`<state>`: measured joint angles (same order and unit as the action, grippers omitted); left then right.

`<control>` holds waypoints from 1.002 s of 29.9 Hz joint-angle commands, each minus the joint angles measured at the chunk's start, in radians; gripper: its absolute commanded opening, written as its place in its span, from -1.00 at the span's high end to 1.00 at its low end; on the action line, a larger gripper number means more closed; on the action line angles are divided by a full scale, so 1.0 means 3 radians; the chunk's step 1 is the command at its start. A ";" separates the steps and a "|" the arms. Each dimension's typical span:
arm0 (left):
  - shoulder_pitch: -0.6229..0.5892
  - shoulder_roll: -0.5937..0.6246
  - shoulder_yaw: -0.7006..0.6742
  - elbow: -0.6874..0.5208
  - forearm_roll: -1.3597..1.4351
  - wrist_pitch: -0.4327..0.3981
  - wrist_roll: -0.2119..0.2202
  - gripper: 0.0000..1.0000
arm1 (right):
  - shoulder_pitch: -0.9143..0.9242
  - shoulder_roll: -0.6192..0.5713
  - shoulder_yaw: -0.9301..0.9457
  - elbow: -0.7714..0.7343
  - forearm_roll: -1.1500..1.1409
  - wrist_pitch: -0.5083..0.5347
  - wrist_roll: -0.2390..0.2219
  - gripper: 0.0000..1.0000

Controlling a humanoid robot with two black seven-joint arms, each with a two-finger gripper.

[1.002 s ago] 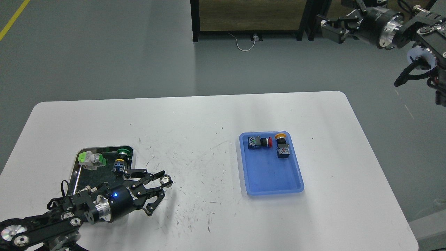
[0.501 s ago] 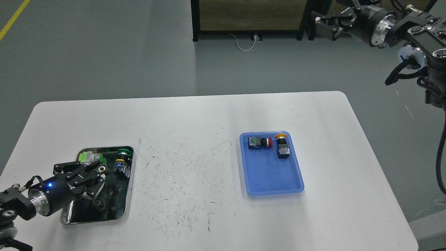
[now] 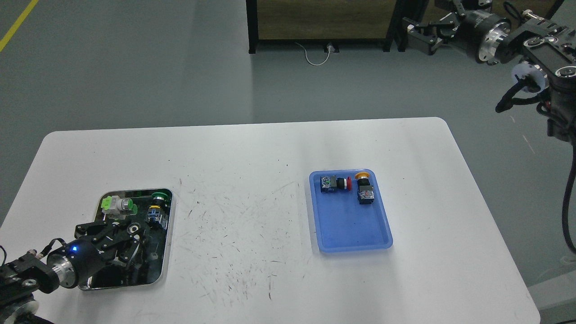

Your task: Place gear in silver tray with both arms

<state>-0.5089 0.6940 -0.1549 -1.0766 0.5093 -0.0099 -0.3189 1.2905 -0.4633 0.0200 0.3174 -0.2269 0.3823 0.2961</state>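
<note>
Our left tool [image 3: 123, 234] hangs over the silver tray [image 3: 167, 252] at the counter's [image 3: 252, 157] left front, its fingers [image 3: 135, 230] spread somewhat; we cannot tell whether they hold anything against the dark bottom. Behind it in the tray lie a green-capped switch [image 3: 118, 205] and a green pushbutton [image 3: 157, 206]. Our right tool [image 3: 416, 33] is raised far off the counter, too dark to judge.

We are seeing the silver tray [image 3: 165, 252] lying flat on the tabletop's near left, its shiny raised rim framing a dark mirror-like bottom. Our left tool [image 3: 121, 234] is hanging over the tray's middle. Our right tool [image 3: 416, 33] is hovering far right, well apart from the tabletop.
</note>
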 commanded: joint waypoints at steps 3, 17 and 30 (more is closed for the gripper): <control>0.0019 -0.0038 0.0000 0.0076 0.0000 -0.0008 -0.0016 0.39 | -0.0001 0.0000 0.0000 0.0000 -0.0001 -0.0022 0.0000 -0.72; -0.0027 -0.0008 -0.0127 0.0158 -0.0292 0.0140 -0.0011 -0.94 | 0.0014 0.0046 0.0122 -0.0061 -0.0001 -0.0114 0.0010 -0.97; -0.0976 0.0596 -0.0874 -0.0190 -0.0342 0.0227 0.0555 -0.96 | 0.0019 -0.0036 0.0602 -0.0276 0.0035 -0.0257 0.0015 -0.98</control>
<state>-0.6782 0.8631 -0.4019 -1.1348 0.4213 0.0558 -0.2499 1.2977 -0.4666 0.1604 0.2597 -0.2217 0.3274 0.3014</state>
